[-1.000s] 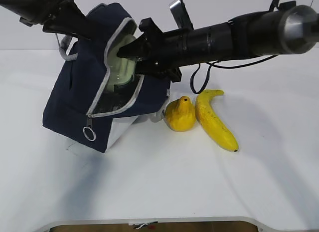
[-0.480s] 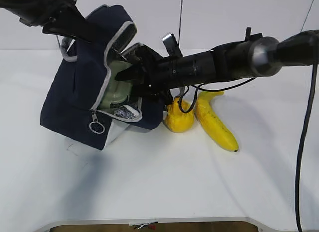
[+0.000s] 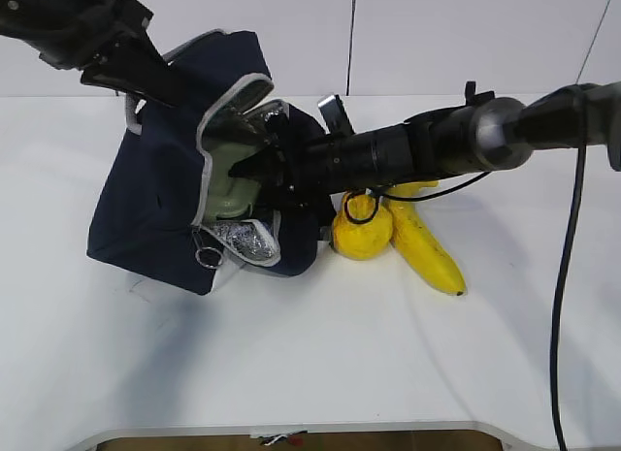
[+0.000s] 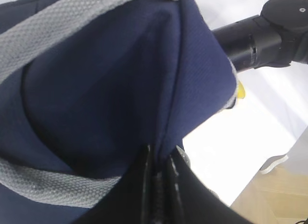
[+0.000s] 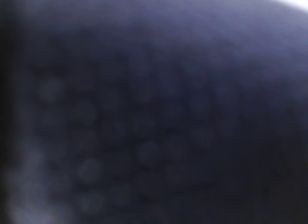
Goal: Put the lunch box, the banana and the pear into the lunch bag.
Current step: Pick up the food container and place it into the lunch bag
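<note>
Inside the lunch bag (image 3: 155, 194) at left, right gripper (image 3: 254, 170) grips the lunch box (image 3: 231, 175) — left gripper (image 4: 161, 168) pinches bag fabric; pear (image 3: 362, 231), banana (image 3: 424, 247) remain outside.

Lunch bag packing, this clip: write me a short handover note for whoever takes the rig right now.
Left pincer: shut on the lunch bag fabric, holding the bag tilted with its mouth open.
Right pincer: reaching into the bag mouth with the lunch box between its jaws; box partly inside, not clearly released.
Pear and banana: side by side on the table, right of the bag.
Done: box almost in.
Left: release box, withdraw, load pear and banana.
</note>
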Controlling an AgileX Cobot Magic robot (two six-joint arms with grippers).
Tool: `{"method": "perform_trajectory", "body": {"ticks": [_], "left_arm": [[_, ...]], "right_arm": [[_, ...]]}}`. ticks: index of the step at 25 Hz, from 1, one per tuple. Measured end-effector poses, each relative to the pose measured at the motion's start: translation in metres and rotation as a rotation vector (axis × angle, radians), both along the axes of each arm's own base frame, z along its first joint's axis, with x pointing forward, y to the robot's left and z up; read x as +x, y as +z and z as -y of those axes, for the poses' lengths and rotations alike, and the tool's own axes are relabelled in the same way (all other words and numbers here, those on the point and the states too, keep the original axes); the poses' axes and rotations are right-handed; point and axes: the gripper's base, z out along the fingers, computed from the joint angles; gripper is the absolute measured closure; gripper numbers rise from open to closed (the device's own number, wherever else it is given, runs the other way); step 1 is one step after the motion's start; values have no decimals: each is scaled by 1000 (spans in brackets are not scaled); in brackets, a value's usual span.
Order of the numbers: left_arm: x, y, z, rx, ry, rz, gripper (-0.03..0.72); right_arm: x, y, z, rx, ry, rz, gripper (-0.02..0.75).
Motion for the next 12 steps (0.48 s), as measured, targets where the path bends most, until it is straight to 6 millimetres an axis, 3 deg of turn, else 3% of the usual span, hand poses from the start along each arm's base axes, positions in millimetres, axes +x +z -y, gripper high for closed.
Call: {"method": "perform_trajectory", "body": {"ticks": [12], "left_arm": [[0,0,0,2,-3,-3,673]], "right_arm": [[0,0,0,-2,0,-1,354]]}}
